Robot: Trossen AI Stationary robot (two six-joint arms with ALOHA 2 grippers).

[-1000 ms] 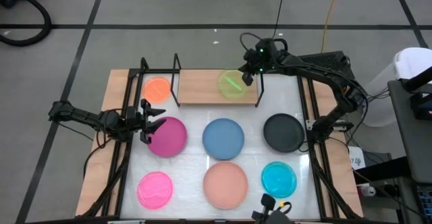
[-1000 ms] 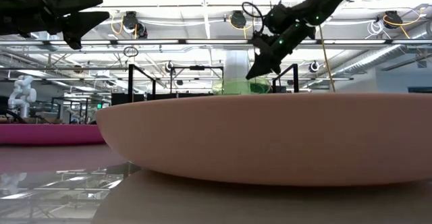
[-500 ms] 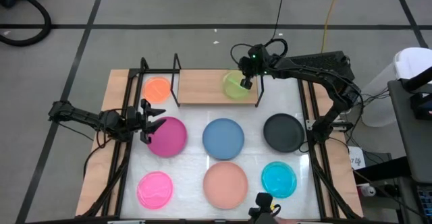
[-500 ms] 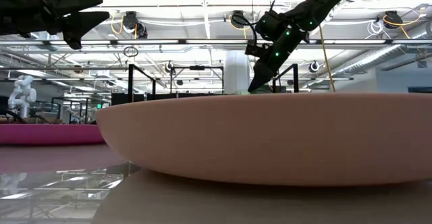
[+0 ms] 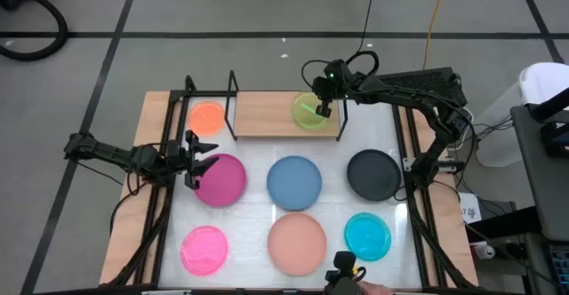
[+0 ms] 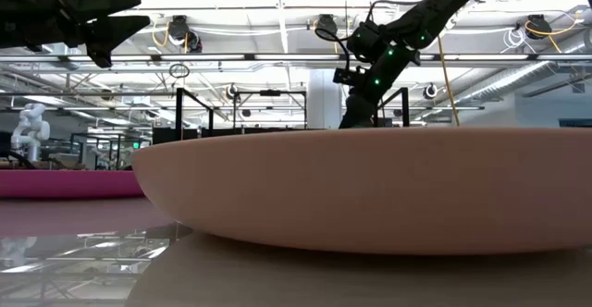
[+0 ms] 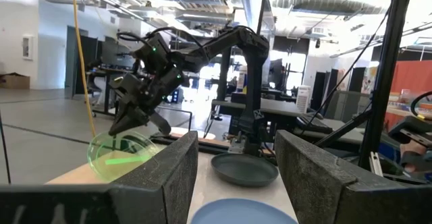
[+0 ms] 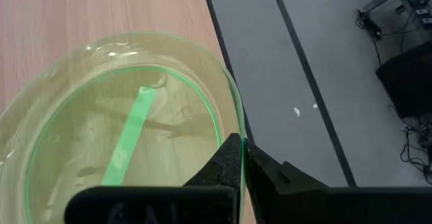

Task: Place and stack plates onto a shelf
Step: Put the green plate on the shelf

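Note:
The small green see-through plate [image 5: 307,112] is over the right end of the light-brown wooden shelf [image 5: 267,115], tilted in the left wrist view [image 7: 120,154]. My right gripper [image 5: 323,107] is shut on its rim at the table's far right side. The small orange plate [image 5: 207,117] lies flat on the white tabletop just left of the shelf. My left gripper [image 5: 203,159] is open and hovers at the left edge of the magenta plate [image 5: 222,179], touching nothing. In the low view the salmon plate [image 6: 370,191] hides the green one. My right gripper [image 8: 241,151] pinches the green plate's rim [image 8: 233,119] on its right side, one finger inside the plate and one outside. The fingers come slanting down from above. The plate is tilted over the board [image 8: 101,15]; whether its low edge touches the board I cannot tell.
On the white tabletop lie the blue [image 5: 294,182], black [image 5: 372,174], pink [image 5: 204,249], salmon [image 5: 297,243] and cyan [image 5: 367,235] plates. Thin black rod uprights [image 5: 233,99] stand at the shelf's ends. The shelf's middle is bare wood.
My right gripper has moved down toward the shelf and a little toward the table's left, still shut on the green plate. The plate has come down with it, dropping behind the salmon plate's rim in the low view, and has tipped.

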